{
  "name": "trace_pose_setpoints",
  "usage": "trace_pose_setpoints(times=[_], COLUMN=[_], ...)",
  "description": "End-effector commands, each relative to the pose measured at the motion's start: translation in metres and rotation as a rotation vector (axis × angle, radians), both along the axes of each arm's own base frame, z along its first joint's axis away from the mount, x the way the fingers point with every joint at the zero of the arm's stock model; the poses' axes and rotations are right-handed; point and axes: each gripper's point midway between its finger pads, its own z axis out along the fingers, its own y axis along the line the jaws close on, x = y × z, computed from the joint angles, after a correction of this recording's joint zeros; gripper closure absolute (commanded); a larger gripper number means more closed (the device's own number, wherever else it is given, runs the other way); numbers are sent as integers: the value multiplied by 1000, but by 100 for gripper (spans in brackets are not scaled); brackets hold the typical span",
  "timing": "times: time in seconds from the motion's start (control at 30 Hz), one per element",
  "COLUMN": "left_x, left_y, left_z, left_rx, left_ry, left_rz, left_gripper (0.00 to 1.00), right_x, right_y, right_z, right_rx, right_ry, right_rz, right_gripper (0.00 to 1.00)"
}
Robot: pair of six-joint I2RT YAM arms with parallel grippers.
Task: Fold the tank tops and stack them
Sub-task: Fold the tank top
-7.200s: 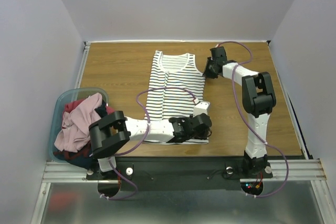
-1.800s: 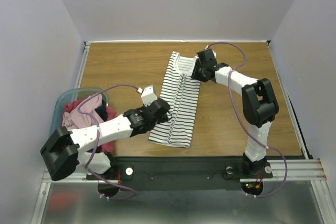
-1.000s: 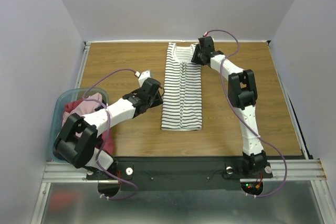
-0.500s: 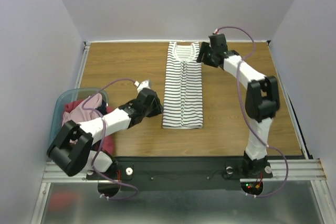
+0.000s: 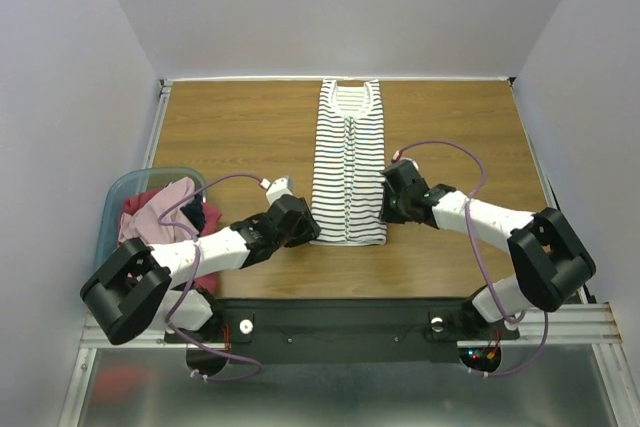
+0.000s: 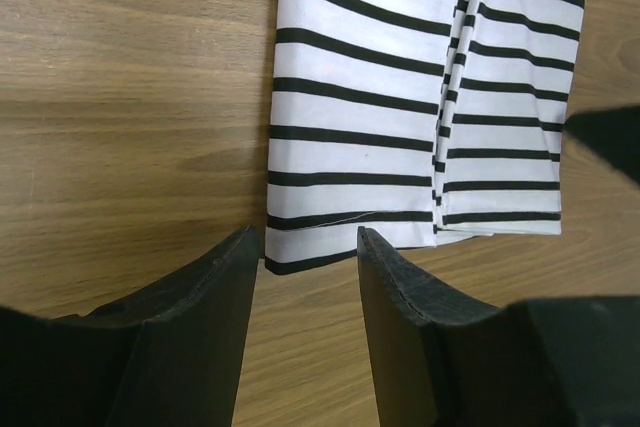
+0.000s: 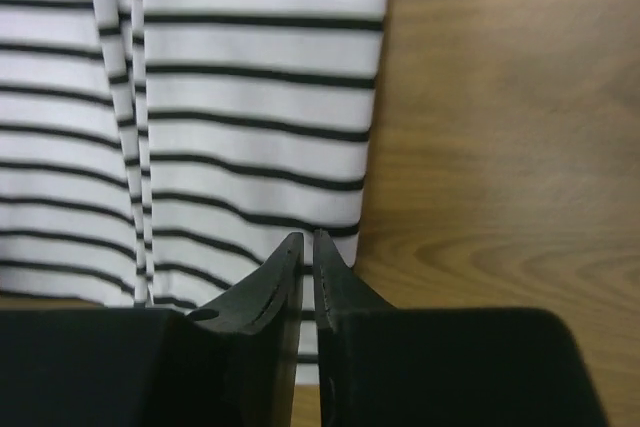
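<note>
The white black-striped tank top (image 5: 348, 162) lies folded lengthwise into a narrow strip on the table, neck at the far edge. My left gripper (image 5: 306, 230) is open and empty at the hem's near left corner. In the left wrist view the gripper (image 6: 305, 247) has that corner of the striped top (image 6: 400, 97) just beyond its fingertips. My right gripper (image 5: 384, 205) is by the hem's right edge. In the right wrist view its jaws (image 7: 307, 239) are shut over the striped top (image 7: 250, 77), with no cloth seen between them. The pink top (image 5: 150, 225), a dark red top (image 5: 142, 199) and a navy top (image 5: 195, 215) lie heaped in the tub.
The translucent light-blue tub (image 5: 112, 209) stands at the table's left near edge, beside the left arm. A metal rail (image 5: 156, 127) runs along the table's left side. Grey walls close in the back and both sides.
My right gripper has swung from the top's neck at the far end down to the hem's right edge. My left gripper has edged nearer the hem's left corner. The top lies as before.
</note>
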Motion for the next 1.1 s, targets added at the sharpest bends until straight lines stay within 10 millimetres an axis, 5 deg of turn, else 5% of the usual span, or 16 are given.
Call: trace_pose_setpoints(times=[0.0, 0.2, 0.57, 0.9, 1.07], left_x=[5, 2, -2, -6, -7], left_y=[0, 1, 8, 11, 9], left_z=[8, 5, -8, -23, -25], left_rx=[-30, -19, 4, 30, 12], left_ry=[-44, -34, -14, 9, 12], left_rz=[50, 53, 68, 63, 61], left_gripper=[45, 46, 46, 45, 45], right_x=[-5, -30, -64, -63, -66], right_y=[22, 25, 6, 18, -2], right_z=[25, 19, -24, 11, 16], right_rx=[82, 98, 60, 155, 110], right_ry=[-98, -91, -3, -62, -84], right_rz=[-13, -6, -17, 16, -45], right_gripper=[87, 89, 91, 77, 64])
